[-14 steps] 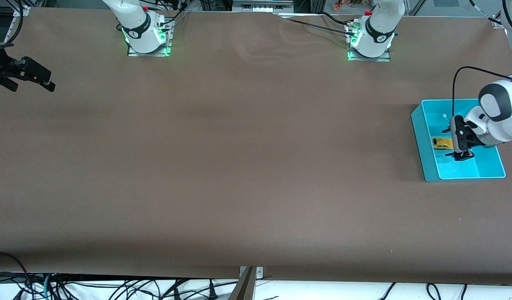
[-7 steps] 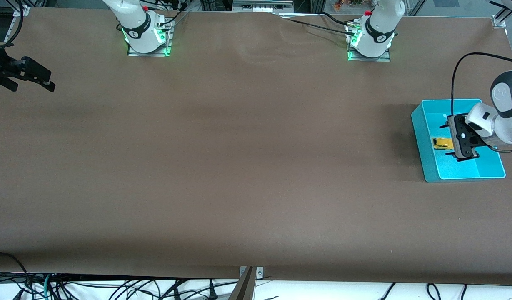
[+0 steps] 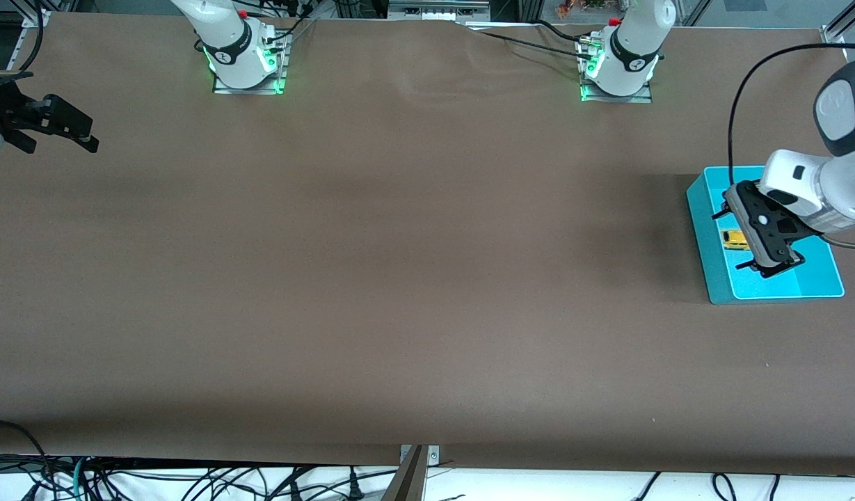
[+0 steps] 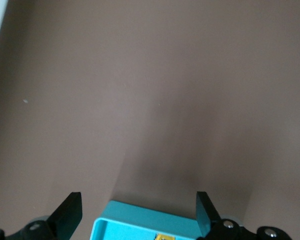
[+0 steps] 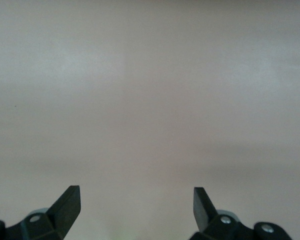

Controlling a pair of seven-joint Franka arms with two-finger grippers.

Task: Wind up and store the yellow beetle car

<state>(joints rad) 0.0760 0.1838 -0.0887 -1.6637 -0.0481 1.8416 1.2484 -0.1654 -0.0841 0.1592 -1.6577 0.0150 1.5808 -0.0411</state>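
Front view: yellow beetle car (image 3: 735, 239) in teal bin (image 3: 702, 229), left-arm end of counter (image 3: 399, 278); left gripper (image 3: 737, 240) above, fingers wide, empty. Right gripper (image 3: 58, 136) waits over opposite end, fingers wide, empty.

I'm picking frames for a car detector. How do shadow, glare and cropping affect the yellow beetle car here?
Front view: light is even, with no glare; the yellow beetle car lies in the teal bin, partly covered by the open left tool, whose soft shadow darkens the table beside the bin. Left wrist view: only a yellow sliver at the frame edge. Right wrist view: bare table only.

Both pincers wide — left pincer (image 3: 734, 239), right pincer (image 3: 60, 137)
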